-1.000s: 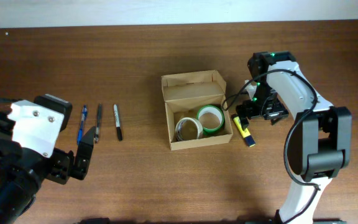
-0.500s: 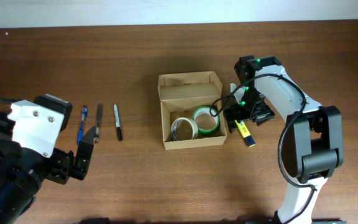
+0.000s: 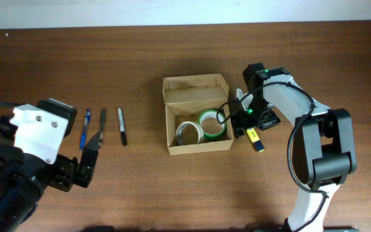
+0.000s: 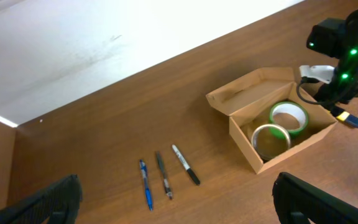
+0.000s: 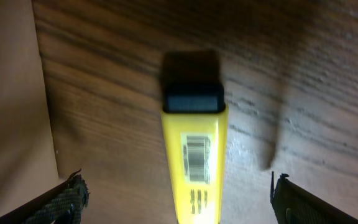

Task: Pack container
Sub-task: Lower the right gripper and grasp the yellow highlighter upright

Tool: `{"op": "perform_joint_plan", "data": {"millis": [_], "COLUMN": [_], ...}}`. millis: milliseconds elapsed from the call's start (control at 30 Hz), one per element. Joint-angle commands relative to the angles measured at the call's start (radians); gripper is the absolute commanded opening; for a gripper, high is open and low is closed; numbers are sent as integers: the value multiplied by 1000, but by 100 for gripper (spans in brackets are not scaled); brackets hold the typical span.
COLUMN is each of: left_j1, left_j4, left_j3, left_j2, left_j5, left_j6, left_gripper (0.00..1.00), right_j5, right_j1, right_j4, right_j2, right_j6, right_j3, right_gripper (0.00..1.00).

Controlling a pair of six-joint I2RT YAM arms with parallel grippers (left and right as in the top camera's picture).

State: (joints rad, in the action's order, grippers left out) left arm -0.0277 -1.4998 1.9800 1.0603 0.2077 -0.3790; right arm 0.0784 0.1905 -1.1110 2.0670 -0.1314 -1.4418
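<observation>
The container (image 3: 201, 145) is a tan cardboard box at mid table, its flap lid standing open at the back. Inside lie a green tape roll (image 3: 213, 124) and a clear tape roll (image 3: 189, 133). A yellow marker with a black cap (image 3: 254, 137) lies on the table just right of the box. My right gripper (image 3: 242, 120) hovers low over it, open, and the marker (image 5: 194, 155) lies between the spread fingers in the right wrist view, with the box wall (image 5: 8, 93) at the left. My left gripper (image 3: 90, 154) is open at the far left, holding nothing.
Left of the box lie a blue pen (image 3: 84, 127), a dark pen (image 3: 101, 126) and a black marker (image 3: 122, 125), side by side and just ahead of my left gripper (image 4: 182, 205). The left wrist view also shows the box (image 4: 291, 146) and the table's far edge against a white wall.
My right gripper has moved left and lower, over the yellow marker beside the box. The box has shifted a little to the left. The left arm has not moved.
</observation>
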Motion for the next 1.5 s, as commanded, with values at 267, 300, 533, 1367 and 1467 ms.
{"op": "perform_joint_plan", "data": {"millis": [267, 300, 533, 1367, 1467], "left_j1": [28, 28, 28, 28, 28], "left_j4": [-4, -4, -4, 5, 4], "left_j3": [-3, -3, -3, -3, -3], "left_j2": [0, 0, 0, 0, 0], "left_j5": [-22, -22, -22, -23, -26], "left_j6": [-16, -16, -16, -16, -16], "left_gripper": [99, 99, 99, 99, 99], "right_j5": [-3, -3, -14, -10, 1], "right_j1": [5, 5, -3, -146, -137], "right_j4": [40, 42, 54, 3, 3], "right_j2": [-2, -2, -2, -2, -2], "right_j6": [1, 1, 0, -3, 1], "right_j3": [28, 28, 28, 28, 28], "right_gripper": [93, 92, 86, 84, 75]}}
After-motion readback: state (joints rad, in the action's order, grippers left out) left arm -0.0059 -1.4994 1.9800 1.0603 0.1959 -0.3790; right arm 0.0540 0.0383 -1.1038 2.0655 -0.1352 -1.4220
